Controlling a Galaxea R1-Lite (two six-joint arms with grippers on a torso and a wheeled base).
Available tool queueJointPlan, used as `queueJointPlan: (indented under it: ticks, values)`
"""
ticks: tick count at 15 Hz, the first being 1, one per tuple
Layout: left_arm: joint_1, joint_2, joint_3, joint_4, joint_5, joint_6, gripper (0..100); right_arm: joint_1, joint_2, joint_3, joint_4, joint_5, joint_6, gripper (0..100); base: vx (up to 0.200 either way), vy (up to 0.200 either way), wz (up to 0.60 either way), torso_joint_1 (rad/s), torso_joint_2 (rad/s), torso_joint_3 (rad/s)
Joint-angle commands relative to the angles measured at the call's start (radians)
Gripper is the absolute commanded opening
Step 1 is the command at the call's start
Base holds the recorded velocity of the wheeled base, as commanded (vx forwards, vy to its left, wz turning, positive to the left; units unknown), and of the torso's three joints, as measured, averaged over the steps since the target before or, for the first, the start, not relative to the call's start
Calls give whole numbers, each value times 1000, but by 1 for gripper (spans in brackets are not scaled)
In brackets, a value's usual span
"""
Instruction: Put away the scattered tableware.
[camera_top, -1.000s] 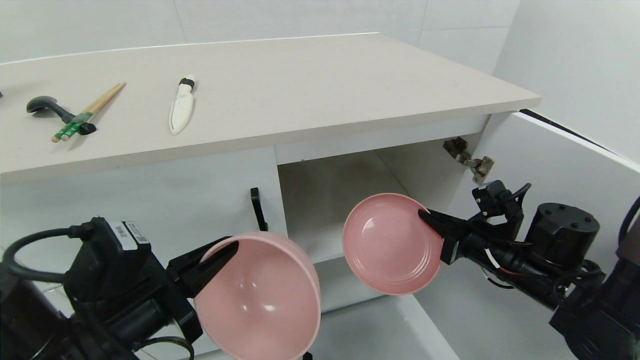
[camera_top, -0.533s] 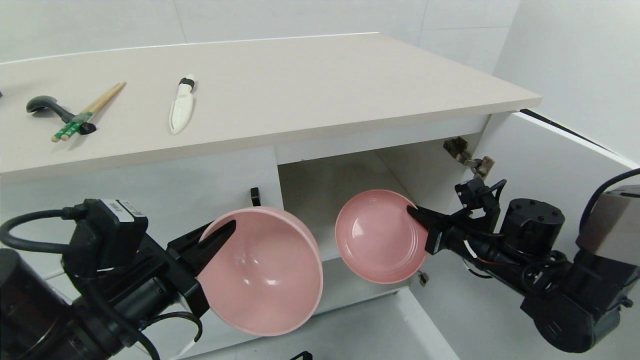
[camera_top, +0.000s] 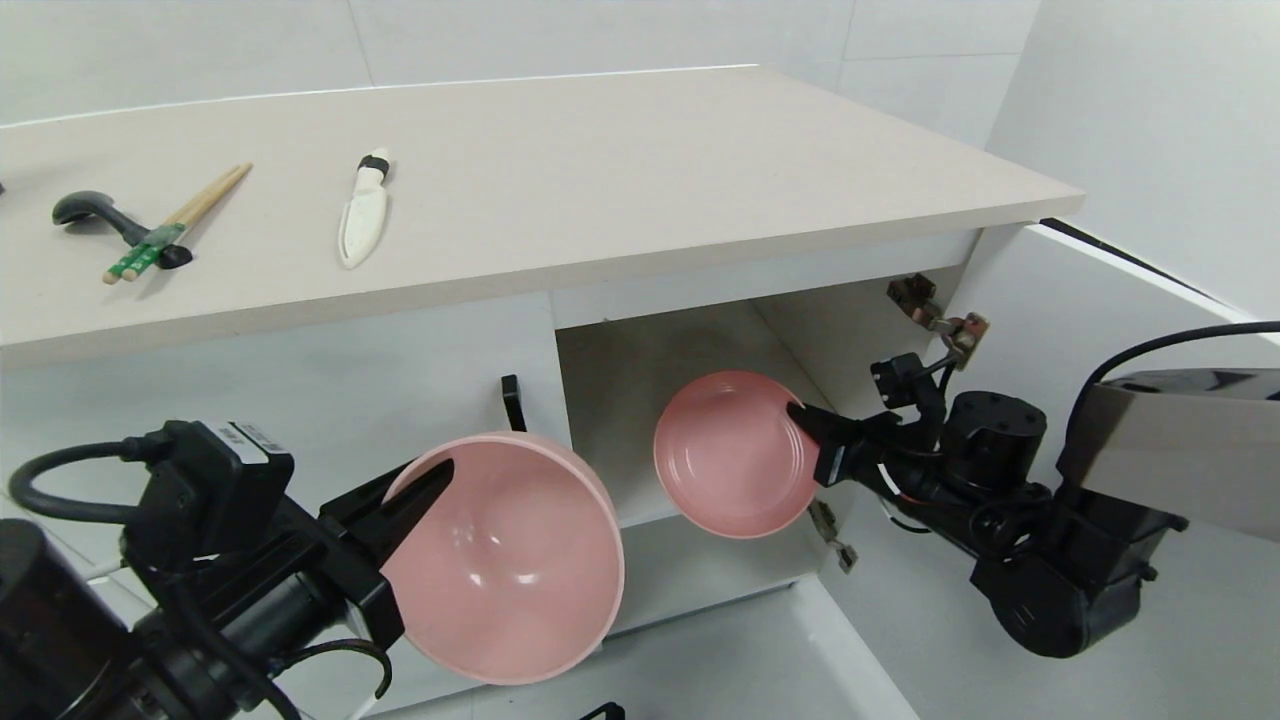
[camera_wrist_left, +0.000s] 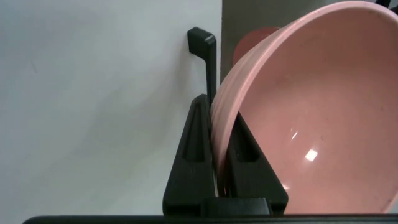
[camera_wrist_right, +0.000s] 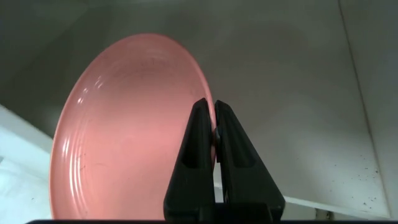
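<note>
My left gripper (camera_top: 425, 490) is shut on the rim of a large pink bowl (camera_top: 510, 560), held tilted in front of the closed left cabinet door; the rim sits pinched between the fingers (camera_wrist_left: 198, 149) against the bowl (camera_wrist_left: 311, 118). My right gripper (camera_top: 805, 425) is shut on the rim of a pink plate (camera_top: 728, 452), held on edge at the mouth of the open cabinet (camera_top: 680, 370). The plate (camera_wrist_right: 124, 124) has its back to the grey cabinet interior, with the right gripper (camera_wrist_right: 214, 115) on its edge. On the countertop lie chopsticks (camera_top: 175, 225), a black spoon (camera_top: 100, 215) and a white sheathed knife (camera_top: 363, 210).
The cabinet's right door (camera_top: 1130, 320) stands swung open, its hinges (camera_top: 935, 310) bare. A black handle (camera_top: 512, 400) sticks out of the closed left door. The countertop (camera_top: 620, 170) overhangs the opening. A pale lower shelf (camera_top: 700, 560) lies below the plate.
My right arm has carried the plate left and deeper toward the cabinet opening. My left gripper with the bowl rose, then dropped slightly and drifted left.
</note>
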Motion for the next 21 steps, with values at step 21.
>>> queueJointPlan:
  ticks: [21]
  values:
    - [111,-24,11,0,-2,4,0,-6,298,-400,111,-87,58,0,0,0,0,0,0,0]
